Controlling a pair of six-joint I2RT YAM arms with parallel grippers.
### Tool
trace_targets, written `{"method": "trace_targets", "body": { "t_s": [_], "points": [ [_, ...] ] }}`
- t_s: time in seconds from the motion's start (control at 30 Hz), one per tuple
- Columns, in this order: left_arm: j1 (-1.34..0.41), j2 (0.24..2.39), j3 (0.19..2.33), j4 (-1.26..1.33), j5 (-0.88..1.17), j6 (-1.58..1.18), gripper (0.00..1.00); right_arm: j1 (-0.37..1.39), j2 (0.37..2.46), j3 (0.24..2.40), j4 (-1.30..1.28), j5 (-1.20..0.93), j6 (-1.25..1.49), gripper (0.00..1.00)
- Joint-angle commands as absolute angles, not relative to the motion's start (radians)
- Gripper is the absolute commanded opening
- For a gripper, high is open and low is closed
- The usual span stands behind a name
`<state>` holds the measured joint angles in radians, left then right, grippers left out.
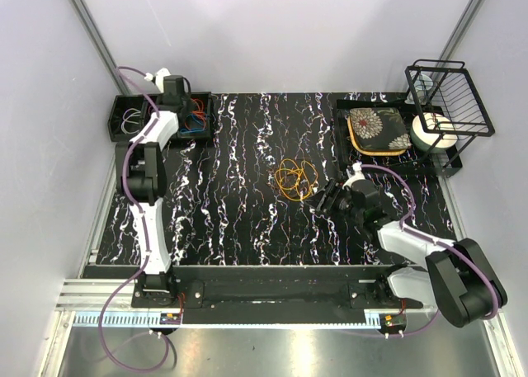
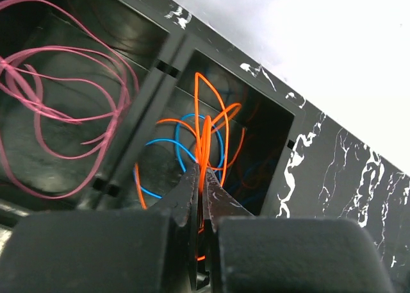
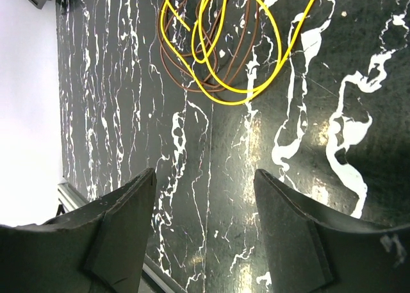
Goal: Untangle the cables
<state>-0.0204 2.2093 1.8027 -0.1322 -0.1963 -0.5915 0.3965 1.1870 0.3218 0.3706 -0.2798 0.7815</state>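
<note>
Left wrist view shows the left gripper [image 2: 202, 177] pinched shut on one orange cable [image 2: 206, 136] above a tray [image 2: 160, 68] compartment holding one blue cable [image 2: 163, 142], with one pink cable [image 2: 77, 107] in the neighbouring compartment. The orange loops overlap the blue, so a pull could snag it and drag it along. Mid-surface [image 1: 247, 204], the right gripper [image 3: 205, 177] hangs wide and empty near one yellow cable [image 3: 237, 103] and one brown cable [image 3: 182, 83], interlaced, so a careless close could catch both.
</note>
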Motion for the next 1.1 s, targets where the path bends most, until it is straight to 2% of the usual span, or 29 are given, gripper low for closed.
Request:
{"method": "trace_targets", "body": {
  "t_s": [0.0, 0.1, 0.13, 0.23, 0.27, 0.43, 0.47, 0.57, 0.6, 0.87, 1.07],
  "points": [
    [-0.037, 2.252, 1.890, -0.078, -0.226, -0.563, 0.00, 0.388, 1.213, 0.371, 0.405, -0.307, 0.772, 0.69],
    [-0.040, 2.267, 1.905, -0.097, -0.224, -0.548, 0.15, 0.387, 1.232, 0.380, 0.405, -0.316, 0.772, 0.68],
    [-0.040, 2.267, 1.904, -0.100, -0.232, -0.545, 0.24, 0.388, 1.235, 0.382, 0.405, -0.318, 0.772, 0.68],
    [-0.038, 2.235, 1.864, -0.078, -0.267, -0.541, 0.35, 0.385, 1.238, 0.383, 0.407, -0.321, 0.773, 0.68],
    [-0.040, 2.226, 1.849, -0.069, -0.271, -0.532, 0.42, 0.387, 1.238, 0.382, 0.408, -0.321, 0.773, 0.68],
    [-0.061, 2.154, 1.792, -0.052, -0.305, -0.505, 0.65, 0.387, 1.249, 0.383, 0.416, -0.330, 0.773, 0.68],
    [-0.066, 2.139, 1.783, -0.051, -0.313, -0.493, 0.73, 0.387, 1.252, 0.387, 0.416, -0.333, 0.773, 0.68],
    [-0.089, 2.079, 1.766, -0.060, -0.334, -0.460, 0.84, 0.385, 1.262, 0.394, 0.416, -0.337, 0.770, 0.68],
    [-0.095, 2.050, 1.769, -0.069, -0.340, -0.453, 0.99, 0.387, 1.264, 0.394, 0.416, -0.339, 0.767, 0.67],
    [-0.182, 1.854, 1.746, -0.221, -0.376, -0.434, 0.99, 0.387, 1.270, 0.396, 0.425, -0.347, 0.764, 0.67],
    [-0.279, 1.662, 1.585, -0.327, -0.407, -0.440, 0.99, 0.387, 1.267, 0.387, 0.439, -0.356, 0.765, 0.67]
  ]
}}
